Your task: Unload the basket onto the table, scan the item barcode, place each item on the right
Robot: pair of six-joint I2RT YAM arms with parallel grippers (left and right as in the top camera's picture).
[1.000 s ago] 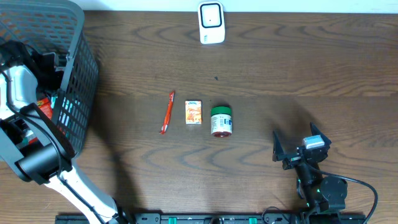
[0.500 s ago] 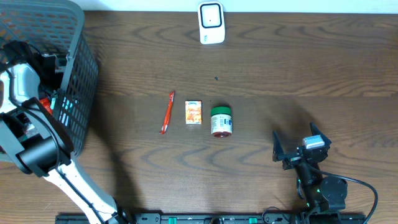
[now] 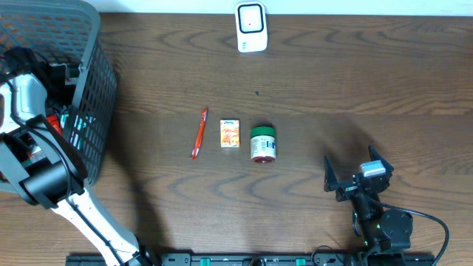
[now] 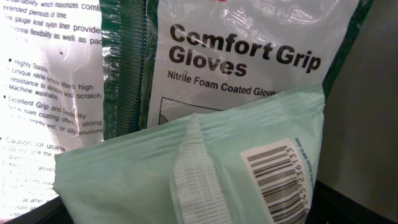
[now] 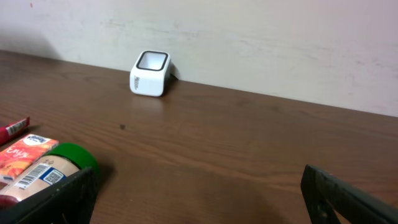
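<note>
Green packet (image 4: pixel 186 168) sits in the basket (image 3: pixel 96 74), right in front of the left pincer's camera. It leans on a gloves pack (image 4: pixel 242 56) just behind it, with its barcode (image 4: pixel 273 177) face-up at the right end. The left arm (image 3: pixel 26 96) reaches into the basket with its pincer released, but neither view shows its fingers, so I can't tell if the left pincer is touching anything. Right pincer (image 3: pixel 353 168) is released and empty, raised over the worktop (image 3: pixel 332 89), with the jar (image 3: pixel 262 143) near its front-left and the scanner (image 3: pixel 251 27) well beyond. Risks as I read them:
- The packet is soft film, so a pinch could crumple the barcode or slip.
- The gloves pack touches it, so a deep bite may lift both.
- Fingers landing on the barcode end would block the scan.
- The basket wall could snag the packet on the way out.
</note>
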